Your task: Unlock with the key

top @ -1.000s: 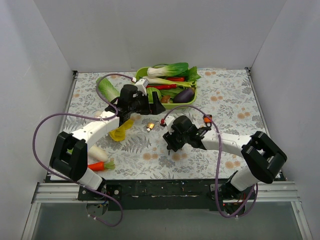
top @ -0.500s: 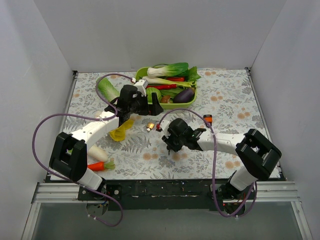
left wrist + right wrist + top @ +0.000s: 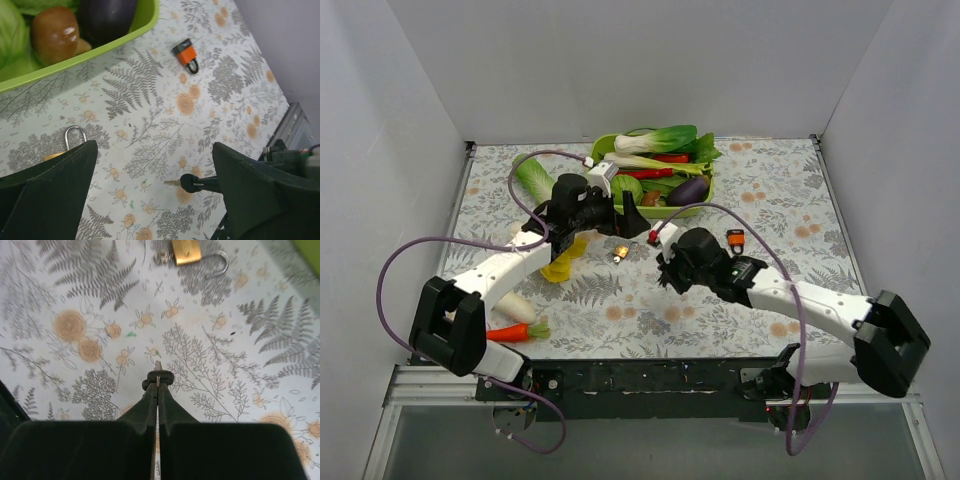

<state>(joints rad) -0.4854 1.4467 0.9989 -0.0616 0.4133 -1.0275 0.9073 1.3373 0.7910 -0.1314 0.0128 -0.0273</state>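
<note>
One tiny key [image 3: 158, 374], black-headed with a thin silver blade, is pinched at the very tip of the right gripper [image 3: 158, 386]. The gripper's fingers are pressed together on the head, and the blade points straight ahead over the fern-print tablecloth [image 3: 240, 405]. Ahead of that tip and a little to its right, the brass padlock [image 3: 186, 250] lies flat on the cloth, apart from the key. Its shackle curves off sideways and seems to be open, though the frame edge cuts the body off. The left gripper [image 3: 154, 150] hangs with its fingers spread wide and nothing between them. The padlock's shackle peeks out just past its left finger, and the key shows close to its right one. Farther ahead of the left gripper lie an orange-and-black padlock [image 3: 187, 54] and the green tray [image 3: 125, 37] of vegetables.
</note>
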